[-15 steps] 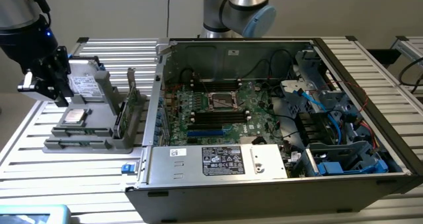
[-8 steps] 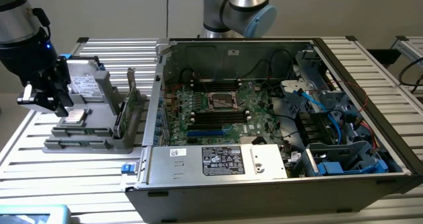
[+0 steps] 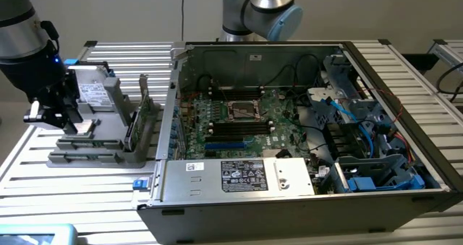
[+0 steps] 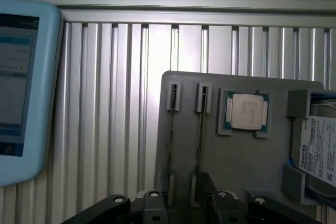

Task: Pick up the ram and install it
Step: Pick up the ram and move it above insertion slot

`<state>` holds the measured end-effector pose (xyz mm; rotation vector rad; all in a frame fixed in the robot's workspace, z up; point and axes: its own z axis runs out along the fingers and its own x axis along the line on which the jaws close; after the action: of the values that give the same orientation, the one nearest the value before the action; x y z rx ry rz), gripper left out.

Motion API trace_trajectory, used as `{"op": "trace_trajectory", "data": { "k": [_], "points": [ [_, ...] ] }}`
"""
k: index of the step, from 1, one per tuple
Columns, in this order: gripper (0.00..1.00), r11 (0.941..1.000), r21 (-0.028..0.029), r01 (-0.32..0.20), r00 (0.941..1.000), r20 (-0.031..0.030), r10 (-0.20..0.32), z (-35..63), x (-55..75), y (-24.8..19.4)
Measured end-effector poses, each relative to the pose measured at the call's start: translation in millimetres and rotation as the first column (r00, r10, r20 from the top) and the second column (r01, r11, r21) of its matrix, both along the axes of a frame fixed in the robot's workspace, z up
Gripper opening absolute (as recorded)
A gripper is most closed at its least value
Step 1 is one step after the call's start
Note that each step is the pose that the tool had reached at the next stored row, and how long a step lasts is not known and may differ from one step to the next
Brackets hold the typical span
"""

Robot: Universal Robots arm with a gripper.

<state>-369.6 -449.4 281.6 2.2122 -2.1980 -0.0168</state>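
Observation:
Two thin ram sticks stand on edge in parallel slots of a grey holder tray, seen from straight above as dark lines. My gripper hovers above one end of these slots, open, with nothing between its black fingers. In the exterior view the gripper hangs over the left part of the tray, whose front slots run along its near edge. The open computer case's motherboard lies in the exterior view's middle.
A processor chip and a hard drive sit in the tray beside the ram. A taller green card stands at the tray's case-side end. A light blue tablet lies on the slatted aluminium table.

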Motion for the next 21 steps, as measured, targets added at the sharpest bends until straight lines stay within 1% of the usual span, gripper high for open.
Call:
{"op": "trace_trajectory", "data": {
  "k": [1, 4, 5, 6, 8, 19, 21],
  "points": [
    [0.36, 1.0000, -0.0015, 0.000, 1.0000, 0.0000, 0.000, -1.5, 0.1, -0.1],
    [0.36, 1.0000, -0.0095, 0.000, 1.0000, -0.0001, 0.000, -5.3, 0.0, 0.2],
    [0.36, 0.9999, -0.0103, 0.000, 1.0000, -0.0018, 0.000, -6.6, 0.1, 0.2],
    [0.36, 0.9999, -0.0103, 0.000, 1.0000, -0.0039, 0.000, -7.4, 0.0, -0.2],
    [0.36, 0.9999, -0.0104, 0.000, 1.0000, -0.0062, 0.000, -9.4, 0.0, -1.3],
    [0.36, 0.9999, -0.0116, 0.000, 1.0000, -0.0062, 0.000, -29.5, 0.0, -1.3],
    [0.36, 0.9999, -0.0117, 0.000, 1.0000, -0.0063, 0.000, -33.1, 0.0, -1.8]
  ]
}}
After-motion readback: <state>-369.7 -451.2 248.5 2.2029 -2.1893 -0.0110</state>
